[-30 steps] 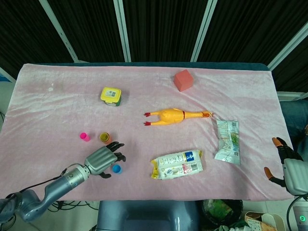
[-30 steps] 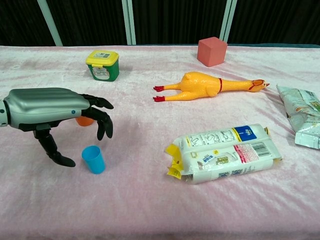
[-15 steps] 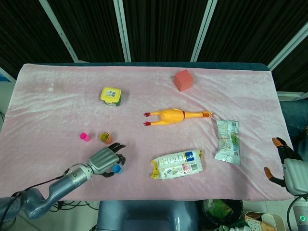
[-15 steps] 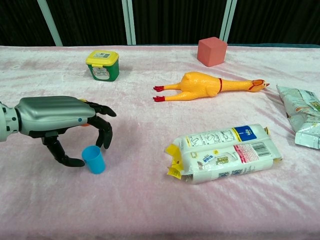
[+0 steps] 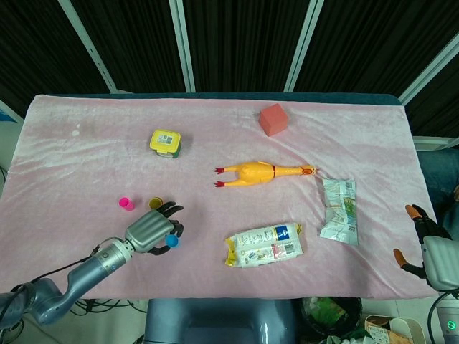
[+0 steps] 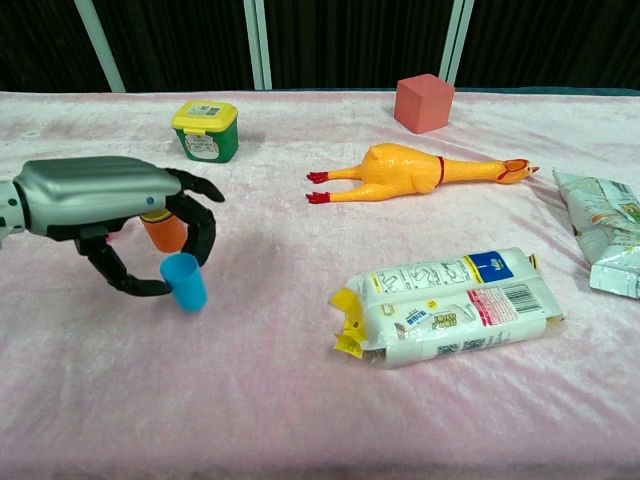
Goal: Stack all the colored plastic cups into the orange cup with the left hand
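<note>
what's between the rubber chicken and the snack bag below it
Nothing: only bare pink cloth lies between the rubber chicken and the snack bag. Both the head view and the chest view show that stretch clear.

plastic cups: four — blue cup (image 6: pixel 184 282), orange cup (image 6: pixel 164 231), yellow cup, pink cup (image 5: pixel 126 203)
rubber chickens: one (image 5: pixel 262 173)
red cubes: one (image 5: pixel 273 119)
yellow-lidded green tubs: one (image 5: pixel 166 143)
snack packets: two — white, blue and yellow packet (image 5: pixel 264 244), pale green packet (image 5: pixel 338 209)
robot hands: two — left hand (image 5: pixel 150 231), right hand (image 5: pixel 429 245)
</note>
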